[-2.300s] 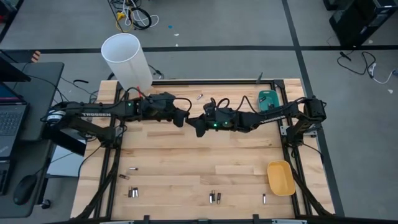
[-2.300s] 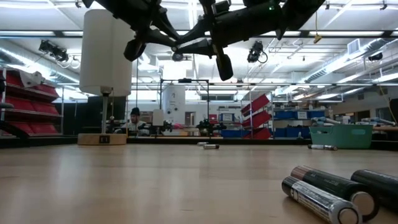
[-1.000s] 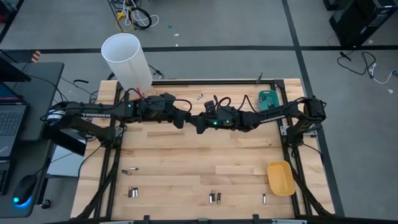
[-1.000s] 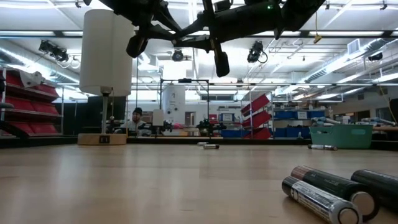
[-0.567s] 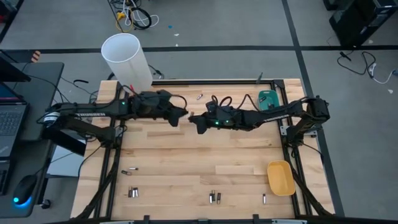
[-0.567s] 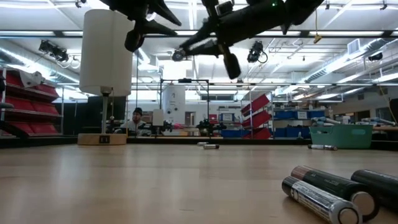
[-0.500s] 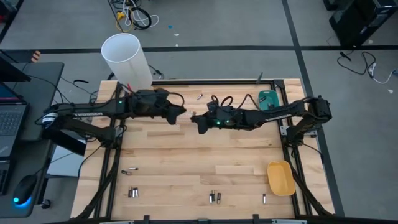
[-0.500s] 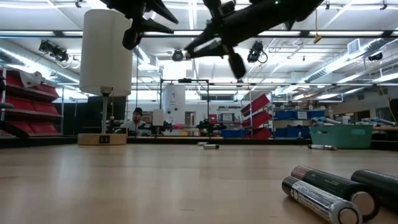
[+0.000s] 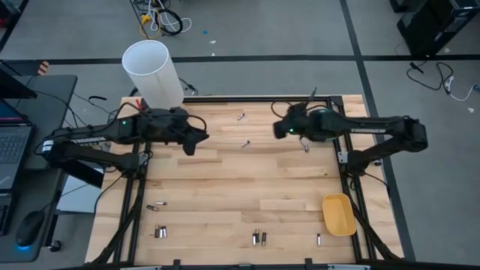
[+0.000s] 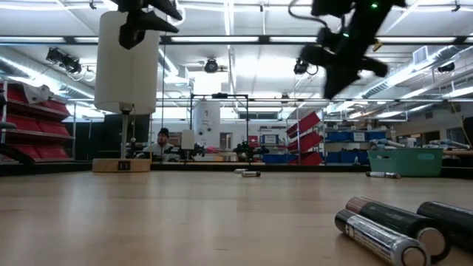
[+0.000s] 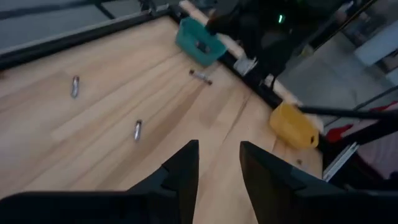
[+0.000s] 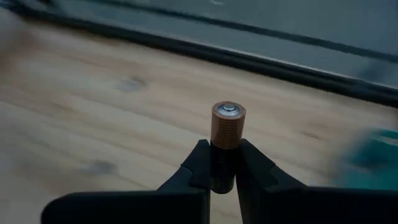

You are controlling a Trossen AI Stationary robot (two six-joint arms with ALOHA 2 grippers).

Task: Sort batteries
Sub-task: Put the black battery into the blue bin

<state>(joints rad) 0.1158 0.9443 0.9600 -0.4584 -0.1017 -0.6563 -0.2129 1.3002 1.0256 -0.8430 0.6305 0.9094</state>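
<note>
My right gripper [image 9: 279, 129] hovers over the table's far right part and is shut on a battery [image 12: 228, 124] with a copper-coloured end; the gripper also shows in the right wrist view [image 12: 225, 154]. My left gripper [image 9: 196, 139] hovers over the far left part, open and empty, fingers apart in the left wrist view [image 11: 219, 163]. Three loose batteries lie on the wood between the arms: one [image 9: 245, 144], one near the far edge [image 9: 241, 116], one [image 9: 305, 145] below the right arm. The teal tray [image 11: 199, 42] and the yellow tray [image 9: 339, 214] stand at the right. My right gripper pinches the battery's dark lower body [image 12: 222, 163] between its two fingers. The battery lies along the fingers, and its copper end [image 12: 228, 119] sticks out past the fingertips. It is lifted clear of the table.
A tall white cylinder [image 9: 152, 71] stands at the far left corner. Several batteries lie along the near edge [image 9: 257, 238], [image 9: 160, 232], [image 9: 318, 239], and two near the left [image 9: 156, 204]; some show close up in the low view [image 10: 384, 229]. Bare wood lies in the middle.
The two grippers, close together over the table's middle a second ago, have drawn apart. My left gripper has gone toward the table's left edge. My right gripper has swung toward the right and far edges.
</note>
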